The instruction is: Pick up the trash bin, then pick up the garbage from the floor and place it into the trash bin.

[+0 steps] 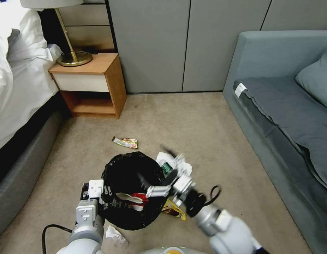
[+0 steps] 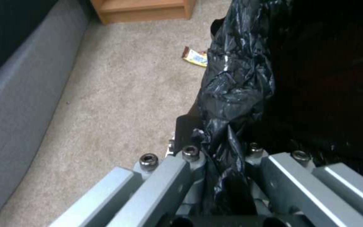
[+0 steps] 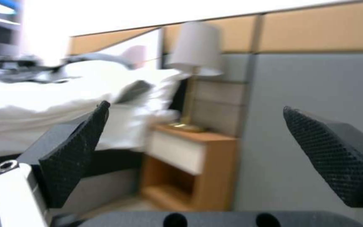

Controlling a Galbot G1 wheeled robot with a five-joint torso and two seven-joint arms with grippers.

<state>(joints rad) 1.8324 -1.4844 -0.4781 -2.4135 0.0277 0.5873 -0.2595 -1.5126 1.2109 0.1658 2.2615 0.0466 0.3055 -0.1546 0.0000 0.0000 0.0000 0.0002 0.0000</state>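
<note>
Beside trash bin [image 1: 133, 190], right pincer [image 3: 198, 151] spread

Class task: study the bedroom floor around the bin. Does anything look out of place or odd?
Yes. Litter lies on the carpet outside the trash bin: a snack wrapper toward the nightstand, white tissues and a yellow wrapper beside the bin, and crumpled tissue near the left end effector.

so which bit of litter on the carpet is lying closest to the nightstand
The snack wrapper, alone on open carpet beyond the trash bin; the other pieces crowd around the bin, nearer the robot.
</note>
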